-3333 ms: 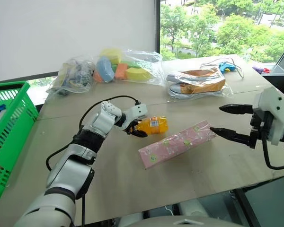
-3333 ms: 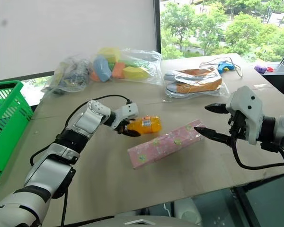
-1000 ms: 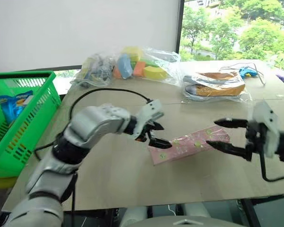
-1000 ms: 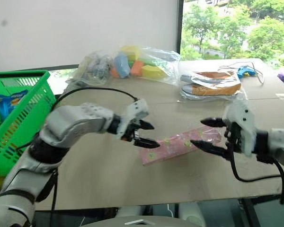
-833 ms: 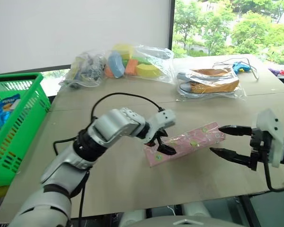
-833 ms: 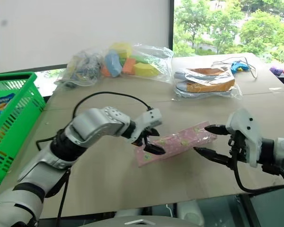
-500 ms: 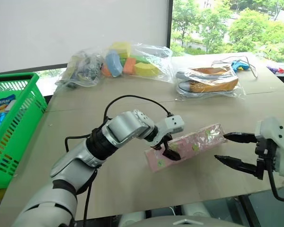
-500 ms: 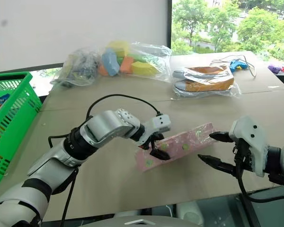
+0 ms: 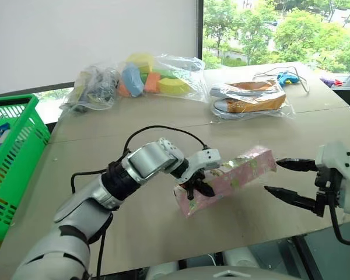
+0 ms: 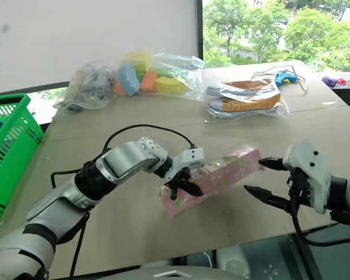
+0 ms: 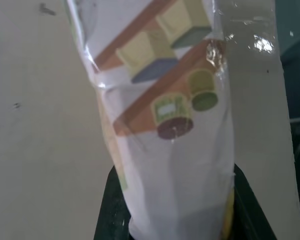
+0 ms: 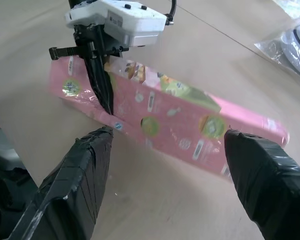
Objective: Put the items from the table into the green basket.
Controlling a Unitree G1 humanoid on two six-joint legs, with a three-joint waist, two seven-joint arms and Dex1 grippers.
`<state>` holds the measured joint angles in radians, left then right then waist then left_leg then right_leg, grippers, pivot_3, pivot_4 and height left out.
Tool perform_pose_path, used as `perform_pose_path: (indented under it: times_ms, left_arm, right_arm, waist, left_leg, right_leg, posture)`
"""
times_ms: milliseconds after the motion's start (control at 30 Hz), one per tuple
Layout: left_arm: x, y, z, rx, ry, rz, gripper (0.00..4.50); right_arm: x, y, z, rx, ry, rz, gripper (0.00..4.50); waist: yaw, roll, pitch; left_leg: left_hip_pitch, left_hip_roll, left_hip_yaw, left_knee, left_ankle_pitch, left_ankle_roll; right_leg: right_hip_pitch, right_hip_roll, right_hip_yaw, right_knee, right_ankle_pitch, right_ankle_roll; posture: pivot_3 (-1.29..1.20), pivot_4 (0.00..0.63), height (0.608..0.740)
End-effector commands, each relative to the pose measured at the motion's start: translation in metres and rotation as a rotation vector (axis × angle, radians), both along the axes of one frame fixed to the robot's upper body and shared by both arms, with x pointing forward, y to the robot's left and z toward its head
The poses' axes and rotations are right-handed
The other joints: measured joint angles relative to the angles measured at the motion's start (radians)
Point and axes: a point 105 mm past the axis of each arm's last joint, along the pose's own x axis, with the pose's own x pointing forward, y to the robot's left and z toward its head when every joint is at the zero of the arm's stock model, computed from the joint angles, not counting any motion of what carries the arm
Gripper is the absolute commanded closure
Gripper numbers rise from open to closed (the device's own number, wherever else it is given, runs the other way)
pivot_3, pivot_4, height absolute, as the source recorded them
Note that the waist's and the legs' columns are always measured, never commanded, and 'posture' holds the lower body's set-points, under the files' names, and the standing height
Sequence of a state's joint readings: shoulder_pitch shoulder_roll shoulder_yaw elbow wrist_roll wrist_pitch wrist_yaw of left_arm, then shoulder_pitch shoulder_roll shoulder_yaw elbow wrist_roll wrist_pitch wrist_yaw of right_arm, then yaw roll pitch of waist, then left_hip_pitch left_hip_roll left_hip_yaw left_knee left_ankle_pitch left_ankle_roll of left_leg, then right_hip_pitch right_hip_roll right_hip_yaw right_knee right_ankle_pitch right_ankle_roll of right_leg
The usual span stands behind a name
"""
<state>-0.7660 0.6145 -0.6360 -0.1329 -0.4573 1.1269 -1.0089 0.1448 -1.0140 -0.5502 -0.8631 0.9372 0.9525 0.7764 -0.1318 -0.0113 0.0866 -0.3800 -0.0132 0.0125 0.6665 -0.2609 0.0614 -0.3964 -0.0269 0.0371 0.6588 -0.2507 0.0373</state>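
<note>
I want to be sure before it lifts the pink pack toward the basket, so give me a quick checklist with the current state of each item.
1. Left end effector closed on the pink pack: ok, its fingers clamp the near end.
2. Grip centred on the pack: not ok, the long far end sticks out unsupported.
3. Right end effector clear of the pack: ok, open and just beyond its far end.
4. Green basket within sight: ok, at the table's left edge.
5. Room inside the basket: cannot tell.
</note>
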Motion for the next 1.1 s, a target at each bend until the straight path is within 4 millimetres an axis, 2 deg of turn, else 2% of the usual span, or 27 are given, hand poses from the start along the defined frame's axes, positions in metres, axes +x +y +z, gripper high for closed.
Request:
perform_pose_path:
  times_ms: [33,167,300,333,467,533,600,633,700,800,867,1000,1100]
  left_arm:
    - [0.020,0.028,0.030,-0.054,-0.109,0.150,3.81]
    - [0.055,0.087,0.061,-0.087,-0.285,0.473,3.81]
    - [0.084,0.160,0.095,-0.049,-0.505,0.807,3.81]
    - [0.088,0.180,0.102,-0.011,-0.572,0.879,3.81]
    - [0.092,0.244,0.146,0.070,-0.814,1.108,3.81]
    - [0.090,0.271,0.168,0.099,-0.911,1.205,3.81]
    - [0.088,0.298,0.189,0.126,-1.023,1.295,3.81]
    - [0.084,0.316,0.202,0.150,-1.086,1.344,3.81]
    - [0.078,0.339,0.219,0.189,-1.181,1.378,3.81]
    - [0.068,0.367,0.231,0.310,-1.284,1.365,3.81]
    - [0.065,0.377,0.230,0.343,-1.291,1.361,3.81]
    - [0.041,0.428,0.200,0.567,-1.215,1.465,3.81]
    - [0.027,0.449,0.189,0.649,-1.210,1.535,3.81]
  right_arm:
    - [0.010,0.008,0.012,0.022,-0.078,0.042,0.69]
    - [0.032,0.039,0.028,0.115,-0.182,0.150,0.69]
    - [0.058,0.081,0.041,0.207,-0.248,0.257,0.69]
    - [0.065,0.091,0.043,0.219,-0.261,0.277,0.69]
    - [0.098,0.132,0.048,0.220,-0.309,0.338,0.69]
    - [0.113,0.150,0.058,0.230,-0.351,0.353,0.69]
    - [0.125,0.165,0.073,0.250,-0.397,0.351,0.69]
    - [0.126,0.175,0.085,0.287,-0.406,0.372,0.69]
    - [0.121,0.190,0.102,0.338,-0.416,0.436,0.69]
    - [0.111,0.202,0.110,0.350,-0.426,0.509,0.69]
    - [0.108,0.204,0.110,0.348,-0.429,0.523,0.69]
    - [0.096,0.206,0.107,0.356,-0.424,0.578,0.69]
    - [0.091,0.206,0.107,0.364,-0.423,0.588,0.69]
  waist:
    - [-0.002,-0.001,0.000]
    - [0.002,-0.003,0.002]
    - [0.028,-0.006,0.001]
    - [0.038,-0.007,0.000]
    - [0.085,-0.009,-0.001]
    - [0.115,-0.011,-0.003]
    - [0.137,-0.014,-0.005]
    - [0.149,-0.016,-0.006]
    - [0.155,-0.019,-0.008]
    - [0.168,-0.024,-0.016]
    - [0.170,-0.026,-0.020]
    - [0.144,-0.024,-0.022]
    - [0.118,-0.024,-0.022]
  left_leg:
    - [0.000,0.000,0.000,0.000,0.000,0.000]
    - [0.000,0.000,0.002,0.000,0.000,0.000]
    - [-0.005,0.000,0.001,0.000,0.000,0.000]
    - [-0.007,0.000,0.002,0.000,0.000,0.000]
    - [-0.020,-0.001,0.001,0.000,0.004,-0.007]
    - [-0.025,-0.001,0.001,0.000,0.003,-0.008]
    - [-0.038,-0.003,-0.001,0.002,0.004,-0.010]
    - [-0.040,-0.006,-0.003,0.001,0.005,-0.011]
    - [-0.042,-0.009,-0.005,0.001,0.005,-0.012]
    - [-0.049,-0.012,-0.014,0.000,0.007,-0.015]
    - [-0.049,-0.012,-0.016,-0.001,0.007,-0.016]
    - [-0.047,-0.011,-0.013,-0.001,0.011,-0.022]
    - [-0.034,-0.010,-0.008,-0.009,0.013,-0.025]
  right_leg:
    - [0.000,0.000,0.000,0.000,0.000,0.000]
    - [-0.002,0.000,0.001,0.001,0.001,0.001]
    - [-0.007,-0.001,0.001,0.002,0.003,0.004]
    - [-0.010,-0.001,0.001,0.003,0.005,0.000]
    - [-0.024,-0.002,0.000,0.006,0.008,-0.003]
    - [-0.029,-0.002,-0.001,0.006,0.008,-0.003]
    - [-0.042,-0.004,-0.004,0.008,0.009,-0.004]
    - [-0.044,-0.007,-0.006,0.010,0.009,-0.005]
    - [-0.047,-0.009,-0.010,0.013,0.009,-0.005]
    - [-0.052,-0.010,-0.017,0.014,0.010,-0.007]
    - [-0.051,-0.010,-0.022,0.014,0.010,-0.007]
    - [-0.051,-0.008,-0.021,0.015,0.010,-0.007]
    - [-0.049,-0.008,-0.020,0.021,0.012,-0.013]
  posture:
    - [-0.21,0.068,0.740]
    - [-0.12,0.046,0.740]
    - [-0.02,0.023,0.740]
    - [0.01,0.015,0.740]
    - [0.09,0.000,0.740]
    - [0.13,0.000,0.740]
    - [0.14,0.000,0.740]
    - [0.16,0.000,0.740]
    - [0.18,0.000,0.740]
    - [0.18,0.000,0.740]
    - [0.18,0.000,0.740]
    - [0.16,0.000,0.740]
    - [0.15,0.000,0.740]
